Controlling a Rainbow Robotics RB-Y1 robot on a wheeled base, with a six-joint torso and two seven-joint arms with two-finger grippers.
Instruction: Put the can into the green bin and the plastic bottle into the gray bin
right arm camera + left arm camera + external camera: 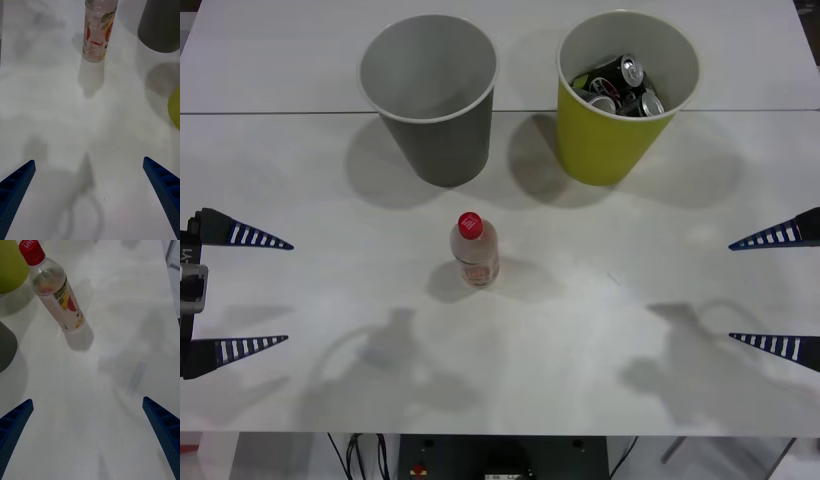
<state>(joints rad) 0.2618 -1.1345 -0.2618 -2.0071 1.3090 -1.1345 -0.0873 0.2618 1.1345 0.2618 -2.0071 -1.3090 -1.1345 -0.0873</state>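
The plastic bottle (474, 250) stands upright and alone on the tabletop (630, 300), just in front of the gray bin (430, 95) and the green bin (620, 100), which already holds cans (620, 85). Being slim and light, it could tip and roll if one finger touches it before the other. The left gripper (240, 290) and right gripper (775, 290) hover well apart at either side, fingers spread wide and empty; a release off the gray bin's centre could bounce the bottle off its rim.

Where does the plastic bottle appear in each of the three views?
Front view: plastic bottle upright at the table's centre, nearer the robot than both bins.
Right wrist view: its labelled body at the top edge, cap cut off.
Left wrist view: whole bottle, upper left.
Shared landmark: the gray bin.
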